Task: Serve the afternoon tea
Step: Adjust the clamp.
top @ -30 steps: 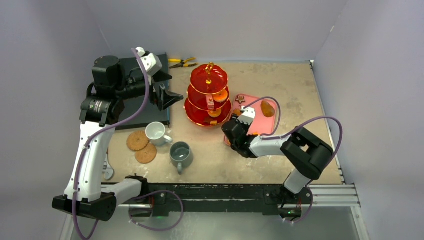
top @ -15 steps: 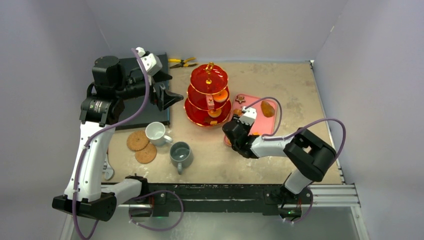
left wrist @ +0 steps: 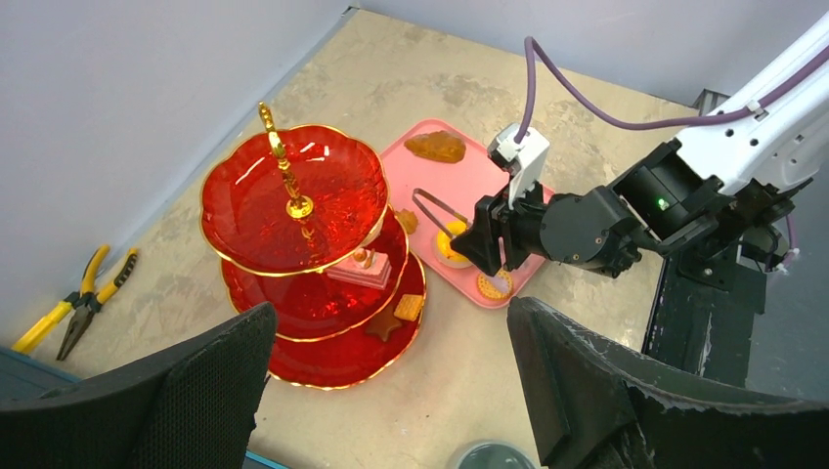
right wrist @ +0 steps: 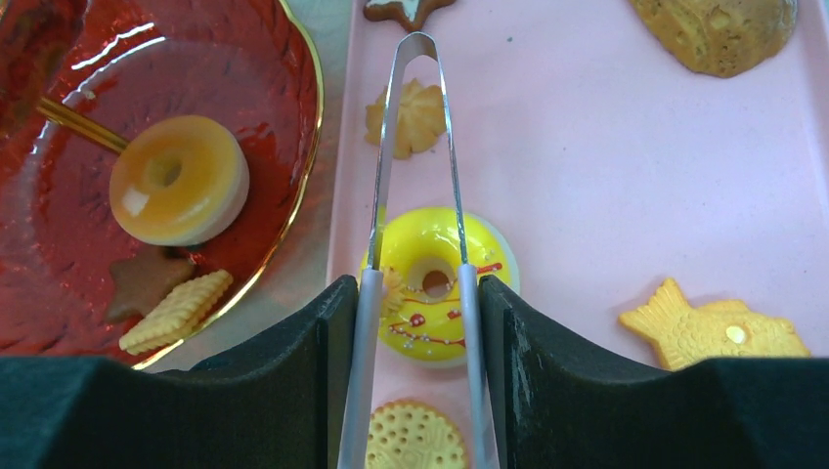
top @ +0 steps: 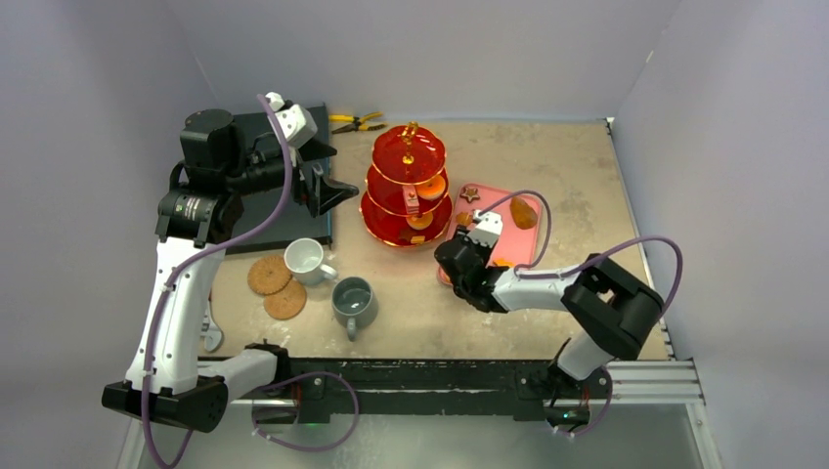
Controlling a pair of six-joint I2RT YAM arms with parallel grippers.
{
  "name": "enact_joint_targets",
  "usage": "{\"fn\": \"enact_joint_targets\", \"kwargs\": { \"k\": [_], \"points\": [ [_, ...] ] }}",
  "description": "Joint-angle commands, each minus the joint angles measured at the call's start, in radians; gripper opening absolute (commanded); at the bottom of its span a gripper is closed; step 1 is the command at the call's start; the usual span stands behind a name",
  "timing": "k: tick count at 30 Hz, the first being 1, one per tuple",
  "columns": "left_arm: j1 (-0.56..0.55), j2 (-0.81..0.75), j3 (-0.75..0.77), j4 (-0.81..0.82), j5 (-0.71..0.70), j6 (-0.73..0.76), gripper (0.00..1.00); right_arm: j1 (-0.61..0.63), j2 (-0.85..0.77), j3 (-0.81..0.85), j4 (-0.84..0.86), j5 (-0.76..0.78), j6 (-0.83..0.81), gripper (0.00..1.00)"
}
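Donut point(right wrist: 435, 283), yellow, lies on pink tray point(right wrist: 587, 176) beside stand point(left wrist: 249, 186), under tongs point(right wrist: 415, 147). Right gripper point(right wrist: 415, 332) pinches both tong arms, bend pointing away, likely taking up tool for moving pastries. Left gripper point(left wrist: 391, 318) hangs high, fingers wide apart, keeping clear.

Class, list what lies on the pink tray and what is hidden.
On the pink tray: yellow doughnut, tongs over it, round biscuit, fish biscuit, swirl cookie, brown pastry, star biscuit. The right gripper, clamping the tongs, covers the tray's near end.
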Motion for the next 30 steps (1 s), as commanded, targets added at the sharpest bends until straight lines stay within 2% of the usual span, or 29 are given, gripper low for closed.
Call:
{"fn": "enact_joint_targets", "kwargs": {
  "k": [1,4,6,10,15,18,23,26,30],
  "points": [
    [-0.002,-0.015,-0.002,0.007,0.019,0.027,0.88,0.015,-0.041,0.032,0.003,0.023,-0.008,0.5],
    [-0.002,-0.012,-0.025,0.011,0.04,0.017,0.88,0.023,-0.22,-0.02,0.096,-0.073,-0.118,0.5],
    [-0.002,-0.011,-0.032,0.016,0.044,0.014,0.88,0.022,-0.372,-0.075,0.153,-0.207,-0.187,0.51],
    [-0.003,-0.014,-0.043,0.026,0.057,0.01,0.88,0.023,-0.651,-0.128,0.119,-0.405,-0.241,0.5],
    [-0.008,-0.013,-0.12,0.107,0.141,-0.072,0.88,0.022,-0.849,-0.12,0.06,-0.575,-0.265,0.5],
    [-0.06,0.005,-0.151,0.185,0.134,-0.138,0.88,0.022,-0.854,-0.068,0.075,-0.686,-0.297,0.49],
    [-0.219,0.071,-0.128,0.205,0.002,-0.14,0.87,0.022,-0.813,0.039,0.108,-0.783,-0.313,0.49],
    [-0.246,0.113,-0.111,0.253,-0.073,-0.17,0.83,0.023,-0.765,0.08,0.134,-0.818,-0.314,0.49],
    [-0.247,0.142,-0.095,0.225,-0.188,-0.134,0.81,0.023,-0.734,0.093,0.194,-0.834,-0.314,0.49]
  ]
}}
